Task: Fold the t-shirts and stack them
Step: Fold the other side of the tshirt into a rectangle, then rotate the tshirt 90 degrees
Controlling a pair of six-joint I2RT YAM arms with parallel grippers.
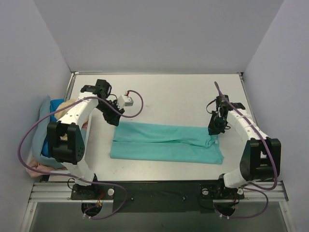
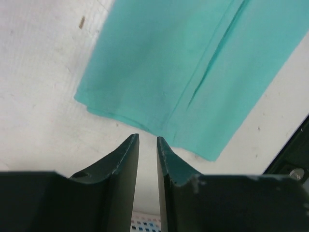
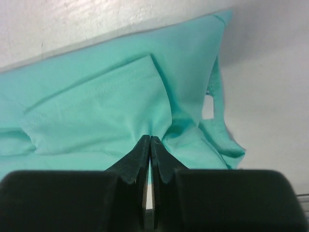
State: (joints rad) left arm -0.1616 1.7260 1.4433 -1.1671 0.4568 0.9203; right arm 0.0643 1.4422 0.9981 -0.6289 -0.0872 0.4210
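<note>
Pale walls are boxing in a white counter (image 1: 169,96). The teal-green t-shirt (image 1: 166,142) is lying on it, across the middle, between the two arms. It is showing as a long, flat band, its sides apparently brought in lengthwise, with one crease running along it.

The left tool (image 2: 147,137) is hovering just off the band's far left corner. Its jaws are standing slightly apart with nothing between them, so it is released and holding no cloth.

The right tool (image 3: 150,138) is sitting at the band's right end with its jaws clenched together. The cloth is puckering below the tips, but the tool is hovering above the shirt there, holding nothing. That end is looking rumpled and not squared.

A heap of other t-shirts (image 1: 42,116) is waiting at the counter's left edge, partly under the left arm (image 1: 72,116). Blue, tan and pink cloth are showing in it, loose and unfolded as far as the top view lets me tell.

Judging by this, the task is sitting at an early stage. The first shirt is looking narrowed but not yet folded across its length into a compact packet. No stack is showing anywhere, and every shirt in the heap is awaiting its turn.
</note>
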